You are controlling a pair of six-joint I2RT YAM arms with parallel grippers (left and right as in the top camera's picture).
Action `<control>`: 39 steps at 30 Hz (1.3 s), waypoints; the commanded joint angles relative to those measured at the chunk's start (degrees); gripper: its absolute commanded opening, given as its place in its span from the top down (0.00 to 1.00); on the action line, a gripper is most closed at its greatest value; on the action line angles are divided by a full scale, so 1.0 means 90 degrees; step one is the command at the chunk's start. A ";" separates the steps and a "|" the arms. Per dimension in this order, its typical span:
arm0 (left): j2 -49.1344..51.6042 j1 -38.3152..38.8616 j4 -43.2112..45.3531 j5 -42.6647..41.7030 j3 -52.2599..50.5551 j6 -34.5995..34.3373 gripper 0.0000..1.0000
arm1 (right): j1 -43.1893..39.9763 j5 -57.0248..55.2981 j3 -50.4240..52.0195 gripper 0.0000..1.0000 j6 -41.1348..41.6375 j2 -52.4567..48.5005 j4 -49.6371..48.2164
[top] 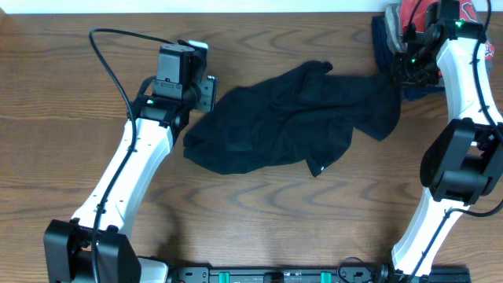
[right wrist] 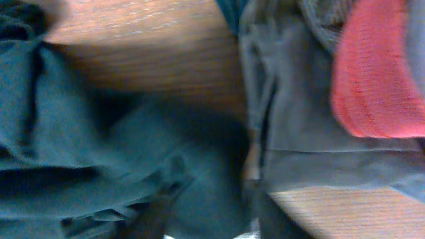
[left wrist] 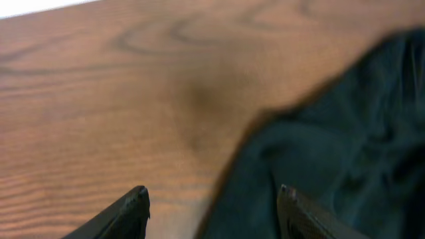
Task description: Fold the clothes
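The black garment point(top: 291, 122) lies crumpled across the middle of the table, with a small white logo point(top: 317, 167) near its lower edge. My left gripper point(top: 206, 93) is at the garment's upper left edge. In the left wrist view it point(left wrist: 214, 202) is open, and the dark fabric point(left wrist: 332, 146) lies under its right finger. My right gripper point(top: 401, 75) is over the garment's right end, beside the stack. The right wrist view is blurred. Its fingers point(right wrist: 209, 216) look apart, with black fabric point(right wrist: 80, 153) between and below them.
A stack of folded grey and dark-blue garments point(top: 389, 35) with a red T-shirt point(top: 416, 12) on top sits at the back right corner. It also shows in the right wrist view as grey cloth point(right wrist: 299, 126) and red cloth point(right wrist: 372, 73). Bare wood table point(top: 259, 228) lies in front.
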State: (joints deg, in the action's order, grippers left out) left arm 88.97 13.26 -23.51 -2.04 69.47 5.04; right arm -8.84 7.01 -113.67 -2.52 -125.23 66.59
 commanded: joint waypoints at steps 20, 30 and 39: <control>0.1018 0.1474 -0.1457 -0.1268 0.0012 0.1003 0.57 | 0.0284 0.0442 0.0024 0.19 -0.0180 -0.0039 0.0049; 0.1957 0.1557 -0.0998 -0.0838 0.0012 0.0544 0.57 | 0.0284 0.0442 0.0024 0.19 -0.0180 -0.0039 0.0051; 0.2225 0.1566 -0.0797 -0.0435 0.0012 0.0194 0.61 | 0.0304 0.0442 0.0024 0.19 -0.0180 -0.0039 0.0051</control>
State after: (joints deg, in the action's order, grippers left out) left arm 108.38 27.20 -31.03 -9.52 69.47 9.15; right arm -6.61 10.52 -113.65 -3.62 -125.23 66.92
